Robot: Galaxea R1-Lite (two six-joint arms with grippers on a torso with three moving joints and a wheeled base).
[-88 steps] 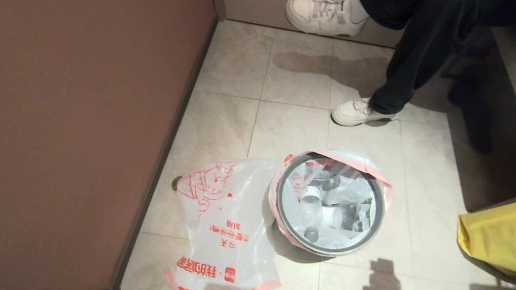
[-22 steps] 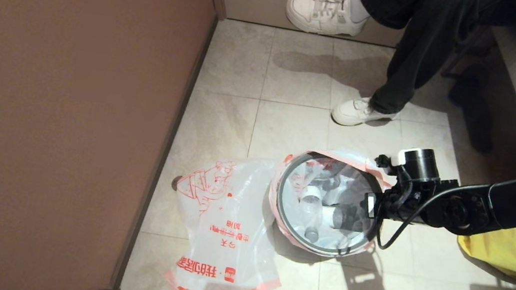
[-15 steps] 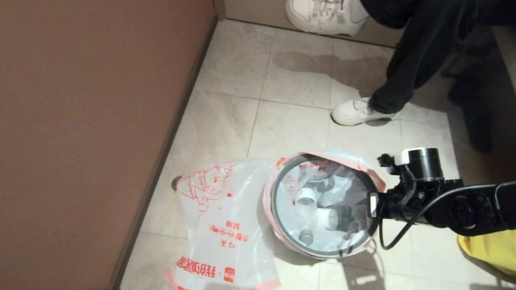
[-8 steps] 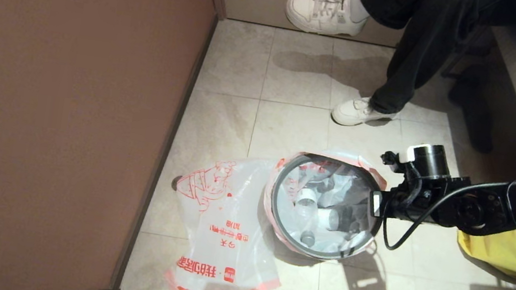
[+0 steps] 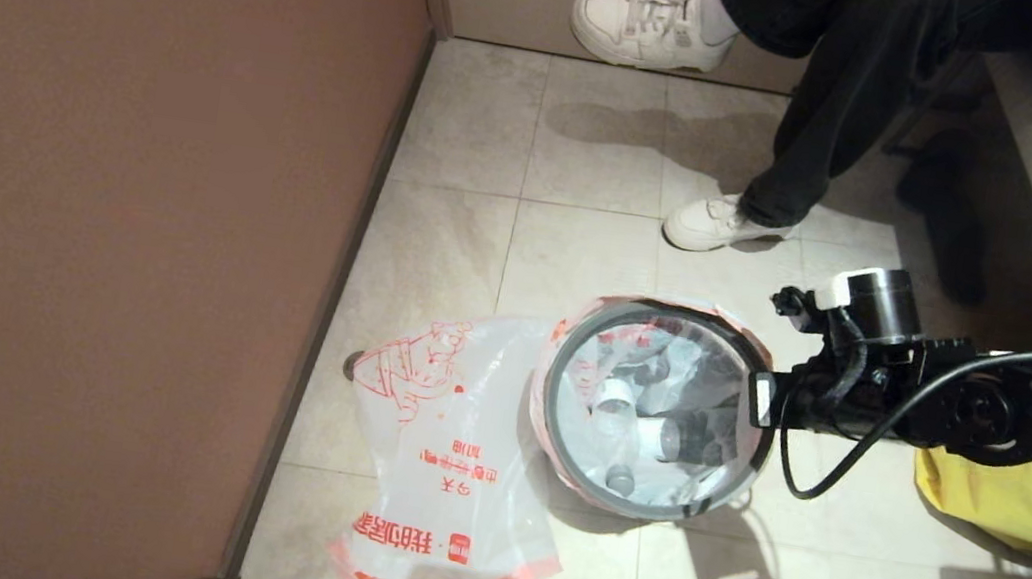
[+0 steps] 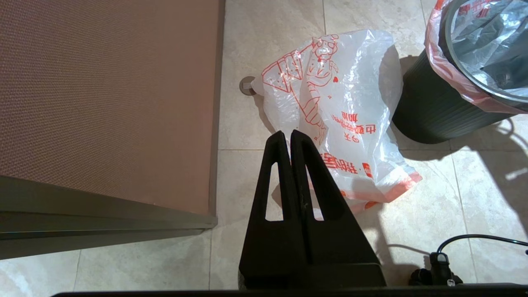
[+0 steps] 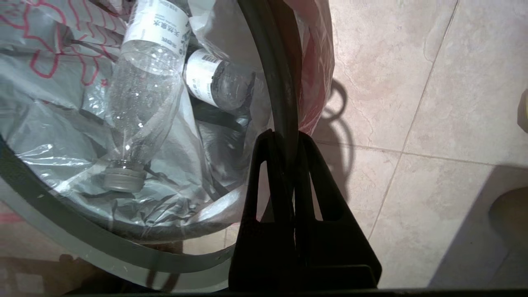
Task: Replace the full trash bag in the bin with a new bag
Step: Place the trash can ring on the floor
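My right gripper (image 7: pixel 288 142) is clamped on the grey ring (image 5: pixel 756 434) at the bin's (image 6: pixel 429 109) right side, one finger inside the ring and one outside, and the ring looks to sit tilted and loose over the bin. The full bag (image 5: pixel 649 419) sits in the bin with bottles (image 7: pixel 142 78) showing and its pink hem folded over the edge; the new bag (image 5: pixel 443 451) lies flat on the floor tiles (image 5: pixel 596 149) just left of the bin. My left gripper (image 6: pixel 288 138) hangs above the floor, closed and empty
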